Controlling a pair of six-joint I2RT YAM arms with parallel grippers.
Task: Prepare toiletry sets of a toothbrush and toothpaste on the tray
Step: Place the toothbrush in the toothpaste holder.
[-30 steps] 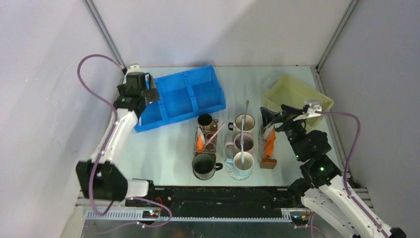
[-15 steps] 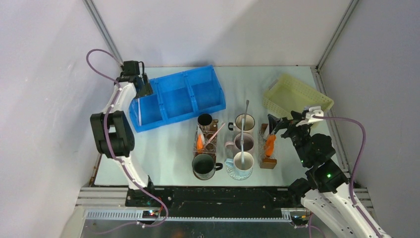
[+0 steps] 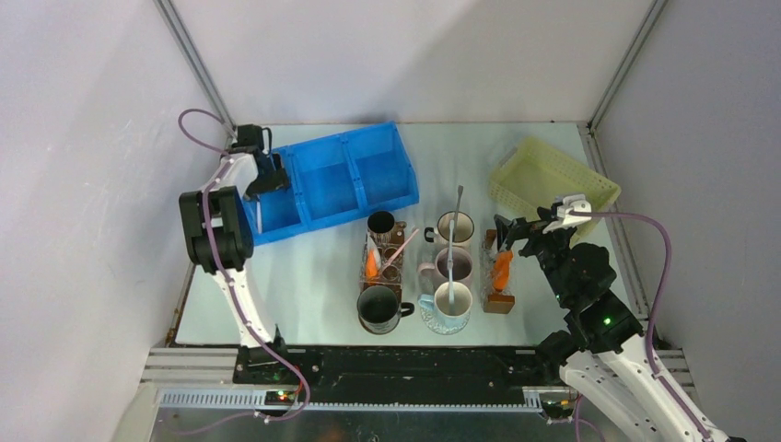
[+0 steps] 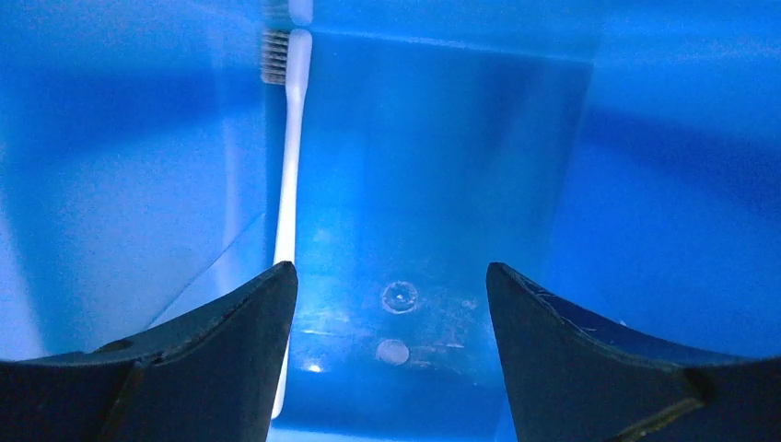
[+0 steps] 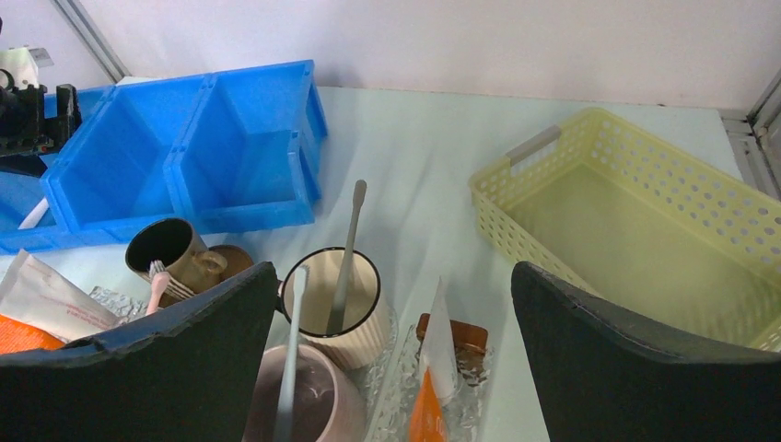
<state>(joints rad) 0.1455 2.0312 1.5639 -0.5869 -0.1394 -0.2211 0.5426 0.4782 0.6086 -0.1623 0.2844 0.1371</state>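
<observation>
Pale table (image 3: 313,267), boxed in by grey-white walls on three sides. At far left, a blue three-bay tray (image 3: 327,184). In its leftmost bay, one white toothbrush (image 4: 290,184), flat along the left wall, bristles at the far end; no toothpaste beside it yet. Down inside that bay, the left gripper (image 4: 391,276), fingers spread, nothing between them, near finger-tip just beside the brush handle. Middle and right bays bare.

Toward the near right, mugs (image 3: 453,267) with more brushes standing in them, and right of these a clear box (image 3: 498,276) with an orange toothpaste (image 3: 502,269) tube upright inside. Over that box, the right gripper (image 3: 507,235), fingers spread wide, gripping nothing. Far right, a yellow basket (image 3: 553,180).

Likely trouble on the left: catching the handle or the bay wall with a finger when lifting, and flicking the brush out of place. On the right: closing on the box wall along with the soft tube, dragging or tipping the box into the mugs; or a weak pinch, with the tube slipping on the way across.
</observation>
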